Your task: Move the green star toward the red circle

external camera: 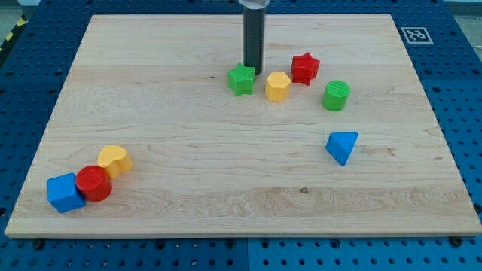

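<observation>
The green star [242,79] lies in the upper middle of the wooden board. My tip [253,71] stands just behind it, at its upper right edge, touching or nearly touching it. The red circle [94,183] lies far off at the view's lower left, wedged between a blue cube [65,192] on its left and a yellow block [114,159] on its upper right.
A yellow hexagon [277,86] lies just right of the green star, then a red star [305,68] and a green cylinder [336,95]. A blue triangle [343,146] lies at the right middle. The board's edge [241,236] runs along the view's bottom.
</observation>
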You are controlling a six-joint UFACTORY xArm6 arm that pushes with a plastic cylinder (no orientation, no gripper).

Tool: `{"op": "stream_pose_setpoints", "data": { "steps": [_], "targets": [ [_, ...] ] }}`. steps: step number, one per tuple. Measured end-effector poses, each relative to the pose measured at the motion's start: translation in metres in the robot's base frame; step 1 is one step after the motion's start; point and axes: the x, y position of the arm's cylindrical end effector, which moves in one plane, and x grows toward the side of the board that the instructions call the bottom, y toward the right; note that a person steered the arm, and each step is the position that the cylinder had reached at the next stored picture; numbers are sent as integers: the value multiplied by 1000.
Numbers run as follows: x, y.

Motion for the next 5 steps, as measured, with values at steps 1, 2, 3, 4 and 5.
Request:
{"op": "stream_pose_setpoints", "data": {
  "steps": [1,2,3,4,5],
  "targets": [
    [24,3],
    [32,-25],
    [28,-67],
    [12,-99],
    [-12,-117]
  ]
}}
